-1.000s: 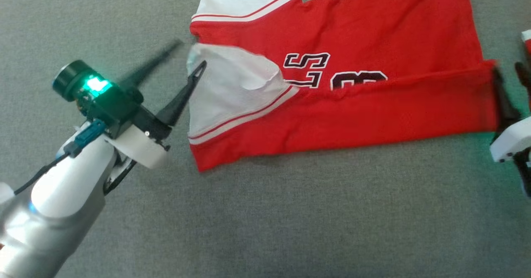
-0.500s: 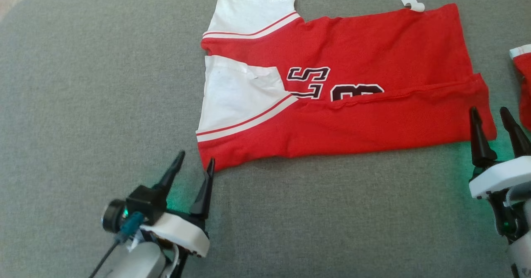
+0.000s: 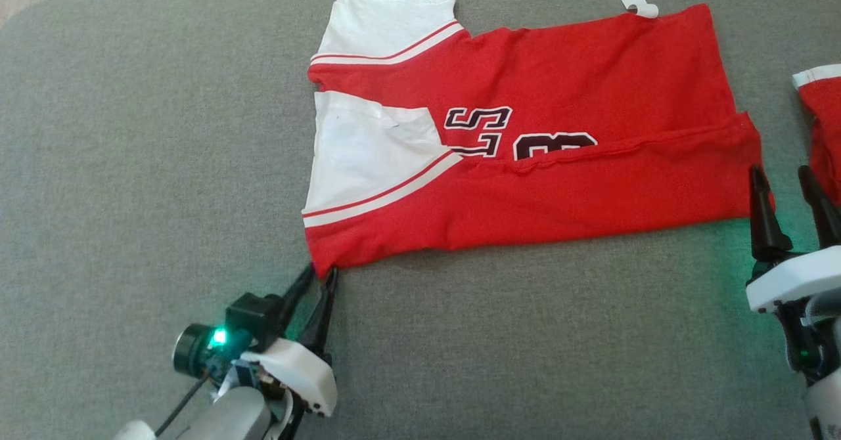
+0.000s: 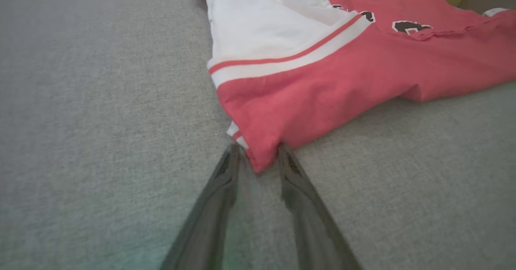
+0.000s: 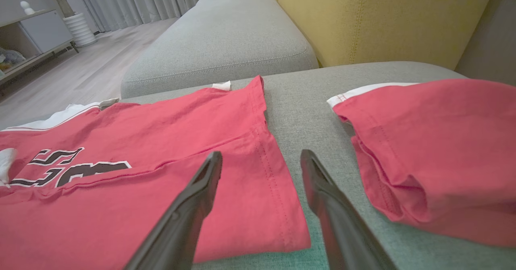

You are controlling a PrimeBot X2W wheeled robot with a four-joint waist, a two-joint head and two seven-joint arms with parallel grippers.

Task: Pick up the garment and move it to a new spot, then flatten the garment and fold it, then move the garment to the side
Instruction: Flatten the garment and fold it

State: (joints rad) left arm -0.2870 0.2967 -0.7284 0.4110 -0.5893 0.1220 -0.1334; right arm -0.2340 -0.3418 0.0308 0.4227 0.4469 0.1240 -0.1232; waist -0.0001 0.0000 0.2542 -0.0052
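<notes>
Two near corners of the jersey, flat on the sofa cushion, are newly reached: left gripper narrowing around one (not yet pinched), right gripper wide, so another fold looks likely.

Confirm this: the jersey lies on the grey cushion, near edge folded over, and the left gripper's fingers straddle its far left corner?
No. The fingers of the left gripper straddle the near left corner of the jersey, not the far one, as the left wrist view shows. The rest stands.
</notes>
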